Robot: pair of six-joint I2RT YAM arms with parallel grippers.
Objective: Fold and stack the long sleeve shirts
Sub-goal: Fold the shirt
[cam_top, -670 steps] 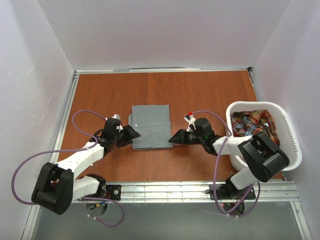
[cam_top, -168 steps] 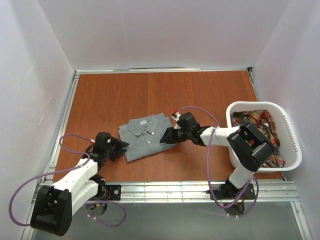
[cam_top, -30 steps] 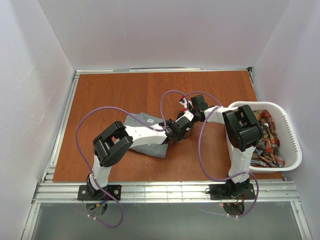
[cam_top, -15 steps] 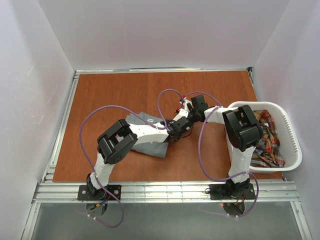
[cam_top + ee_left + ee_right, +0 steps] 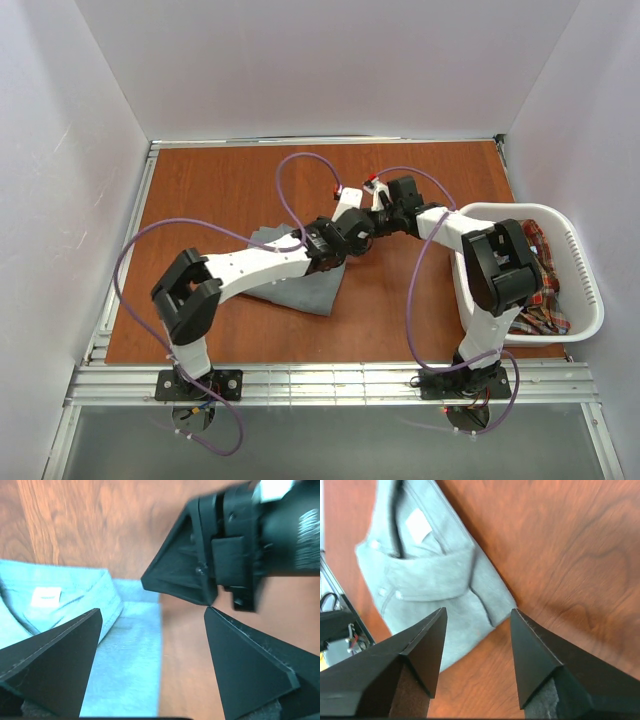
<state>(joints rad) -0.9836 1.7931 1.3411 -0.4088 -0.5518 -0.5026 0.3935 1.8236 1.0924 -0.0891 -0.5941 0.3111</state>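
Grey shirt (image 5: 305, 290) lay folded on the table (image 5: 200, 190), seemingly needing no hold, so left gripper (image 5: 152, 611) and right gripper (image 5: 477, 610) hung empty, jaws apart.

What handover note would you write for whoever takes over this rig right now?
Left hand: open, empty, above the collar end of the grey shirt.
Right hand: open, empty, facing the other.
The grey shirt lies folded on the table; the plaid shirt is crumpled in the basket.
Done: grey fold.
To do: fold the plaid shirt, stack it on the grey.
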